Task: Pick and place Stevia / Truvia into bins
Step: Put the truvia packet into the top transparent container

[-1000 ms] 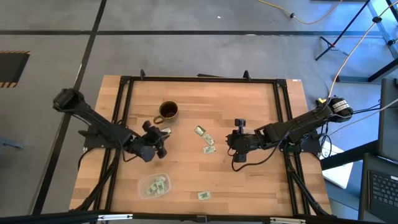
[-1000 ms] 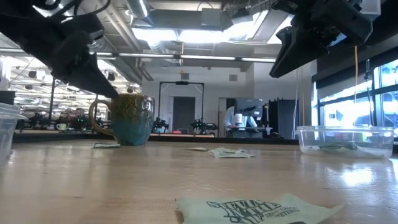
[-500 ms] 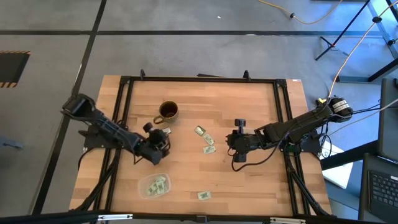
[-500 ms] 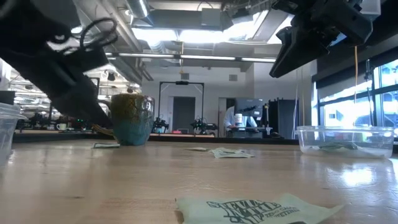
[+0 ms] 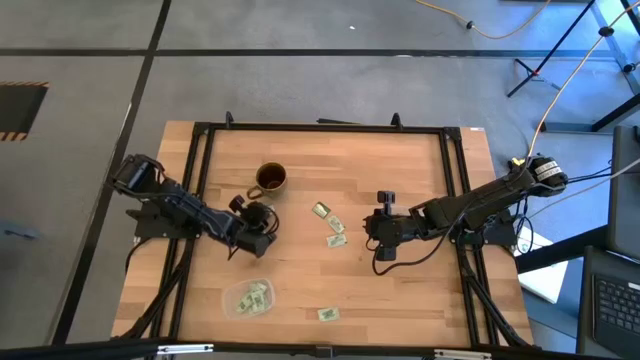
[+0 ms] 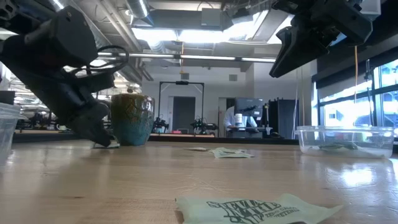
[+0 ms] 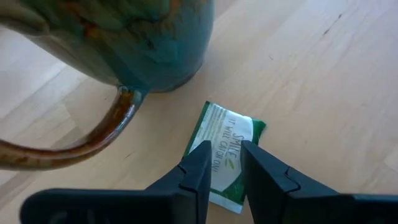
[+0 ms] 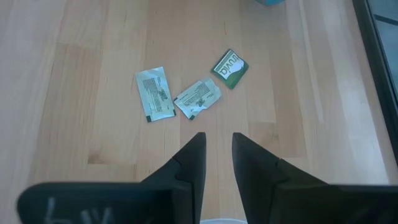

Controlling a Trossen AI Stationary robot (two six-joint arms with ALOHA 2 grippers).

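The left gripper is down at the table just beside the brown mug, on its handle side. Its fingers stand a narrow gap apart, straddling a green-and-white Stevia sachet that lies flat on the wood; they have not pinched it.

The right gripper hangs above the table well away from the mug, fingers slightly parted and holding nothing. Three more sachets lie loose ahead of it.

One clear bin sits toward the front edge from the mug with several sachets already in it, and another lone sachet lies near that bin.

The sachet looks feather-light, thin and limp. Lying flat, it probably offers no edge to grab, so the fingertips likely need to press down and pinch across its narrow width near the middle. A light squeeze should do.
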